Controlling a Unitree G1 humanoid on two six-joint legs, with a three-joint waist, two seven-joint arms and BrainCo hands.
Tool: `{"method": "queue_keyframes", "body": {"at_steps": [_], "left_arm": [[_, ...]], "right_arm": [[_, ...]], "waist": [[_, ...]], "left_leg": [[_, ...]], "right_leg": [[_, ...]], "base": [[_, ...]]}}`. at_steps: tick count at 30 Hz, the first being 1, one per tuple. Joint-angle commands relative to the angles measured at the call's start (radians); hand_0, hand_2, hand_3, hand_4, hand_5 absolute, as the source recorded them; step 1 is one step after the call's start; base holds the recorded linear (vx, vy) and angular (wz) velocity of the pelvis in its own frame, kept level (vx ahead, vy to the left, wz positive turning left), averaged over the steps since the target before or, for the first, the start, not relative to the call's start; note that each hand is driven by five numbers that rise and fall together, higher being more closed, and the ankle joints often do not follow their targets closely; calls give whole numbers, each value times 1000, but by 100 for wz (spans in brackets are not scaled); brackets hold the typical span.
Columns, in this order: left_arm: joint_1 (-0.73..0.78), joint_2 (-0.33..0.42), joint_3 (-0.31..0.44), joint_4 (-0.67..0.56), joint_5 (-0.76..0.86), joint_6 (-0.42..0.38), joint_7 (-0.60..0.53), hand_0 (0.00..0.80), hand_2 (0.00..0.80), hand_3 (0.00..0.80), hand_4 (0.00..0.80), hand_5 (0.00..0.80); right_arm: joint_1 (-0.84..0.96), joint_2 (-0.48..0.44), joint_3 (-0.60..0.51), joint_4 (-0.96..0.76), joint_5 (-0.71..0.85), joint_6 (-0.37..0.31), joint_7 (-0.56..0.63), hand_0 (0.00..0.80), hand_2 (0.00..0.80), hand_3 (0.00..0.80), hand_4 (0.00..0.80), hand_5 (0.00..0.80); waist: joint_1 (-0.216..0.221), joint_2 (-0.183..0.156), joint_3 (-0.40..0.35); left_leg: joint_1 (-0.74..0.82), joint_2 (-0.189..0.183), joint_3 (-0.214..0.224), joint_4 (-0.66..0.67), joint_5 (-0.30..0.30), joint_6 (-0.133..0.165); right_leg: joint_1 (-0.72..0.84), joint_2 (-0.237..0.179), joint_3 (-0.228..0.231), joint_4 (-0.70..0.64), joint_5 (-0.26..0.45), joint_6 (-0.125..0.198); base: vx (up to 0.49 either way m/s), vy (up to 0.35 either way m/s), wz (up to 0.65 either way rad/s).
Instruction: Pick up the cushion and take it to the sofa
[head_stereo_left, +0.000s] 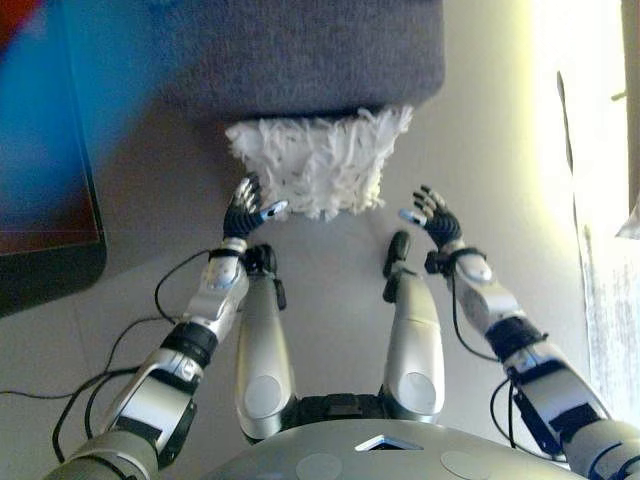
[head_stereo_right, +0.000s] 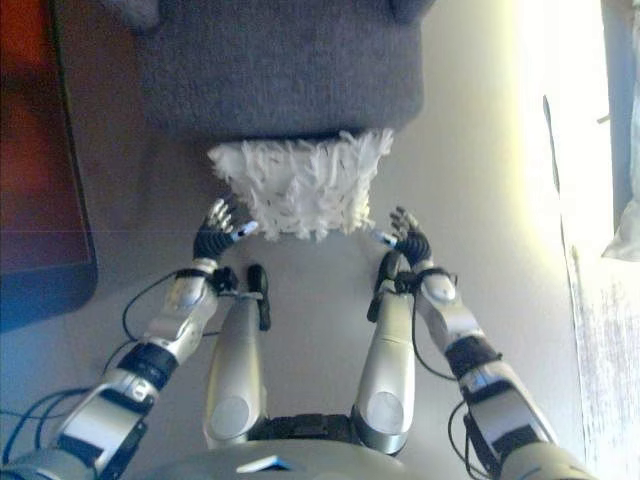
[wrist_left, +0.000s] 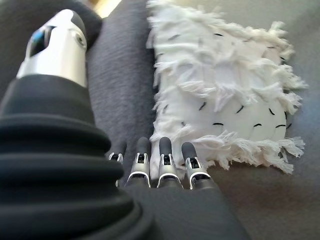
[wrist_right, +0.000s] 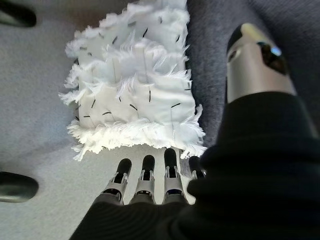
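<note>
A white shaggy cushion (head_stereo_left: 318, 163) lies on the floor with its far edge against the front of the dark grey sofa (head_stereo_left: 300, 55). My left hand (head_stereo_left: 243, 209) hovers at the cushion's near left corner, fingers straight, holding nothing. My right hand (head_stereo_left: 436, 214) is a short way off the cushion's near right corner, open as well. In the left wrist view the fingertips (wrist_left: 163, 165) stop just short of the cushion's (wrist_left: 225, 95) fringe. From the right wrist camera the cushion (wrist_right: 135, 85) lies just past the straight fingers (wrist_right: 145, 172), untouched.
A dark-framed low table or screen (head_stereo_left: 45, 160) stands at the left. Bright light falls on the floor along the right side (head_stereo_left: 575, 150). Pale floor (head_stereo_left: 330, 240) spreads between me and the sofa.
</note>
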Motion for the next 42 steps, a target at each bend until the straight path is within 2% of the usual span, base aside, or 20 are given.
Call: {"method": "queue_keyframes", "body": {"at_steps": [1, 5, 8, 13, 18, 22, 33, 42], "left_arm": [[-25, -8, -3, 17, 58, -52, 42, 0, 0, 0, 0, 0], [-85, -13, 2, 37, 55, -32, 27, 0, 0, 0, 0, 0], [-108, -22, 7, 38, 31, -16, 33, 0, 0, 0, 0, 0], [-179, -16, 33, 78, -12, -13, 45, 0, 0, 0, 0, 0], [-258, 8, 70, 122, -70, 11, 78, 0, 0, 0, 0, 0], [-294, 18, 89, 149, -70, 32, 68, 0, 0, 0, 0, 0], [-471, 103, 61, 227, -68, 119, 45, 0, 0, 0, 0, 0], [-604, 152, 41, 308, -158, 198, -8, 0, 0, 0, 0, 0]], "right_arm": [[-17, -16, -8, -8, -35, -9, -34, 0, 0, 0, 0, 0], [-91, -37, -22, 44, -28, -5, -37, 0, 0, 0, 0, 0], [-137, -38, -32, 55, -32, 3, -57, 0, 0, 0, 0, 0], [-231, -54, -47, 88, -5, -4, -71, 0, 0, 0, 0, 0], [-334, -58, -60, 129, 42, 2, -78, 0, 0, 0, 0, 0], [-386, -59, -68, 172, 65, 16, -95, 0, 0, 0, 0, 0], [-504, -93, -86, 296, 147, 48, -122, 0, 0, 0, 0, 0], [-588, -118, -74, 353, 187, 79, -81, 0, 0, 0, 0, 0]], "waist": [[23, 22, -35], [29, 48, -31], [25, 64, -24], [18, 81, -11], [12, 84, 5], [13, 81, 8], [-4, 71, 8], [-16, 63, 8]], "left_leg": [[-111, 39, -22, 16, 55, 6], [-226, 37, -20, 119, 17, 26], [-311, 44, -19, 185, -2, 26], [-471, 26, -42, 283, -14, 31], [-577, 23, -65, 365, -20, 33], [-638, 21, -79, 428, -33, 34], [-740, 49, -95, 568, -69, 34], [-774, 74, -107, 637, -81, 27]], "right_leg": [[-55, -75, 57, 98, -14, 18], [-176, -90, 83, 220, -43, 11], [-260, -94, 106, 302, -63, 8], [-420, -71, 154, 405, -75, 3], [-527, -40, 179, 496, -110, -11], [-589, -33, 186, 555, -138, -17], [-701, -28, 215, 672, -182, -33], [-740, -36, 233, 730, -198, -40]], "base": [[-78, 26, 29], [-45, 14, 26], [-16, -6, 21], [-42, -20, 18], [-10, -16, 4], [36, -25, -9], [41, -6, -2], [14, 3, -1]]}}
